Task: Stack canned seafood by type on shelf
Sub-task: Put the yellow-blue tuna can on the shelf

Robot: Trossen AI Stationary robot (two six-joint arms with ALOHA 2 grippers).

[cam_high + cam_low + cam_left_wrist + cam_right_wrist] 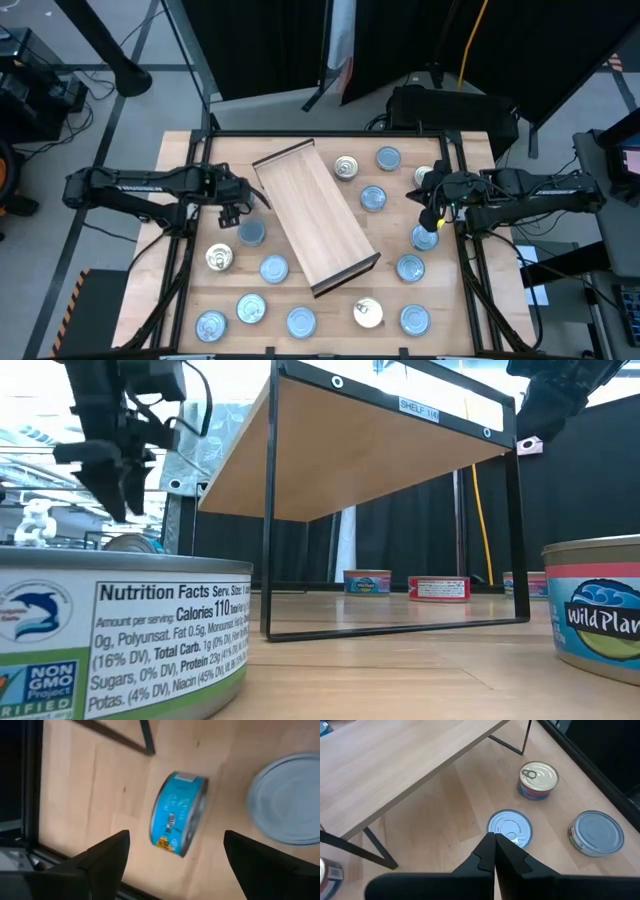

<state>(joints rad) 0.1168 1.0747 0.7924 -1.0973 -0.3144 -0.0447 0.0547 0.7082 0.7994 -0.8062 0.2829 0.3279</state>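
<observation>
While the left gripper (pixel 236 212) hangs over the table's left half, its fingers (pixel 107 855) stand spread wide with nothing between them. Ahead of the fingertips in the left wrist view lies a blue-labelled tin (pixel 177 813), seen side-on, clear of both fingers. Just past the fingertips in the high view sits a light-blue-topped tin (pixel 251 233), not touched. Another flat pale lid (pixel 287 797) shows beyond one finger.

Canned seafood: small round flat tins, most with light-blue tops, a few with silvery-gold pull-tab tops, e.g. one on the left (pixel 219 258) and one near the front (pixel 368 313). All tins seen rest on the wooden tabletop (pixel 200 165); none lies on the shelf.

Shelf (pixel 314 217): long light-wood board on a thin dark frame, set askew mid-table between the two grippers. Low view shows it raised on black legs (pixel 269 560), a white label at its edge. Nearest tin in low view (pixel 120 635) carries a nutrition-facts panel.

Right gripper (pixel 433 212) hovers over the right half, fingers (pixel 492 855) pressed together, holding nothing. Directly beyond their tips sits a light-topped pull-tab tin (pixel 509 828); further out, a gold-topped tin (pixel 538 780) and a grey-lidded tin (pixel 596 833).
</observation>
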